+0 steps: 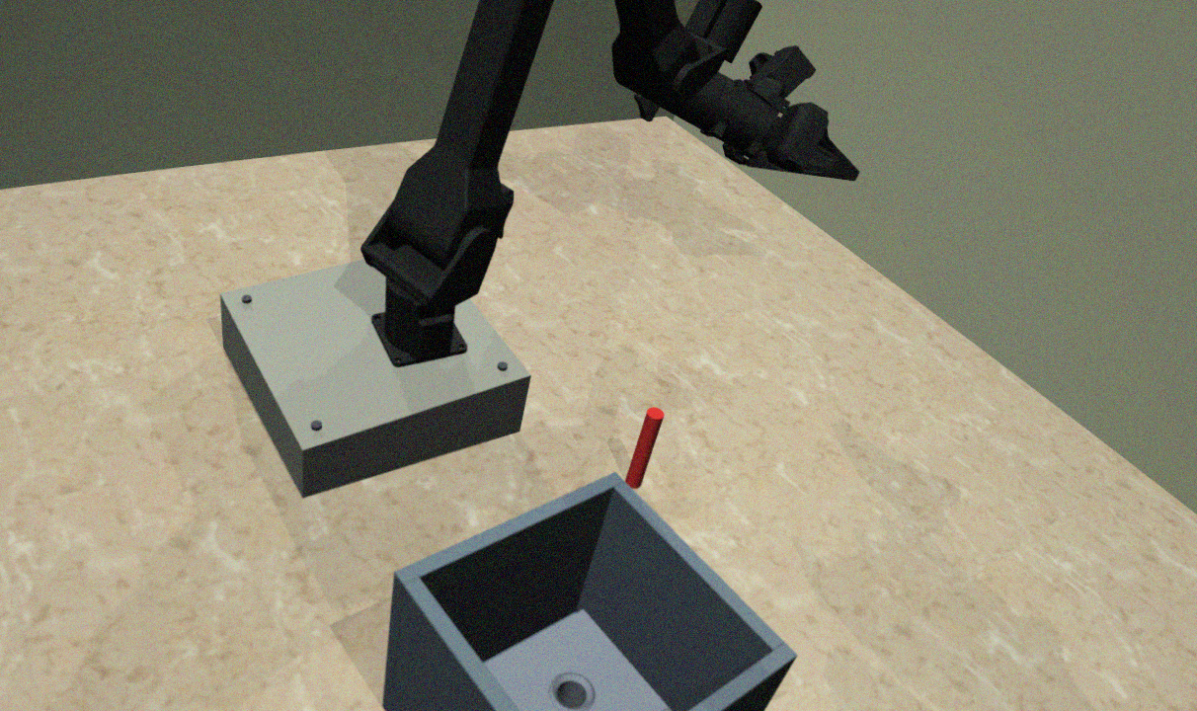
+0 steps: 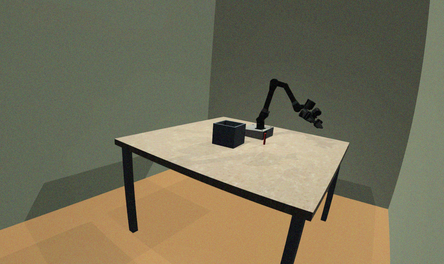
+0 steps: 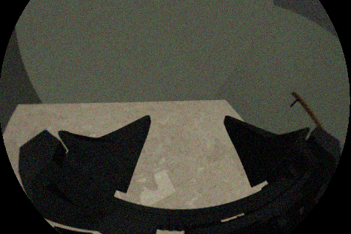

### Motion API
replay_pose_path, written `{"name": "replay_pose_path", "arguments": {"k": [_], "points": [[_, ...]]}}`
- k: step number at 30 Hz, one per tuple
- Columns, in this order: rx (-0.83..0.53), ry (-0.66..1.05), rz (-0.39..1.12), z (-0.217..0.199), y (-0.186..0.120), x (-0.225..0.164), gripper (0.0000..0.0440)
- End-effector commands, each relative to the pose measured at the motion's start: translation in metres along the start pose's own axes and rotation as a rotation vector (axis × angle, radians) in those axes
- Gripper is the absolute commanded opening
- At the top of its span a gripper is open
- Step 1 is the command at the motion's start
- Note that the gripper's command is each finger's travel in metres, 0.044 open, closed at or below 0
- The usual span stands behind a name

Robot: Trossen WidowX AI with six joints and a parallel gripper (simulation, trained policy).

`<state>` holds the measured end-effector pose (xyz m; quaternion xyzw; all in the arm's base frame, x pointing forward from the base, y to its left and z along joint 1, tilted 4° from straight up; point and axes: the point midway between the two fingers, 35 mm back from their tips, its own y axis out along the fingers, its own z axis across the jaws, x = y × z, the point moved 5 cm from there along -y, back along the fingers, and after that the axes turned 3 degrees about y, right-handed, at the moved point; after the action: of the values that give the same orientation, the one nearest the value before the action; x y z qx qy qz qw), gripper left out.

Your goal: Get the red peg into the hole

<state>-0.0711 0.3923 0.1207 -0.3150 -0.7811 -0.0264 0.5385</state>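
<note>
The red peg [image 1: 645, 448] [image 2: 265, 138] stands on end on the table, outside the box and near its far corner. The open blue-grey box [image 1: 699, 568] [image 2: 222, 135] stands in front of the arm's base. Its floor plate [image 1: 531, 663] shows an empty round hole [image 1: 572, 692] in the top view. My gripper [image 1: 852, 175] [image 2: 321, 126] [image 3: 189, 119] is open and empty, raised high and far from the peg and box. Its fingers overlap in the top view. The wrist view shows neither peg nor box.
The arm's base sits on a grey block [image 1: 346, 371] [image 2: 254, 132] near the peg and box. The table [image 1: 938, 530] [image 2: 250, 170] [image 3: 183, 153] has its edge to the right in the top view, and the gripper is out near that side.
</note>
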Motion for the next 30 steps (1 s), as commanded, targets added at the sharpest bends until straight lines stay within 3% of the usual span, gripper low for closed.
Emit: {"name": "replay_pose_path", "arguments": {"k": [1, 16, 30], "points": [[-0.010, 0.101, 0.041, -0.019, 0.014, 0.006, 0.0440], [-0.132, 0.566, 0.279, -0.121, 0.066, 0.000, 0.0440], [-0.328, 0.975, 0.489, -0.216, 0.072, -0.031, 0.0440]]}}
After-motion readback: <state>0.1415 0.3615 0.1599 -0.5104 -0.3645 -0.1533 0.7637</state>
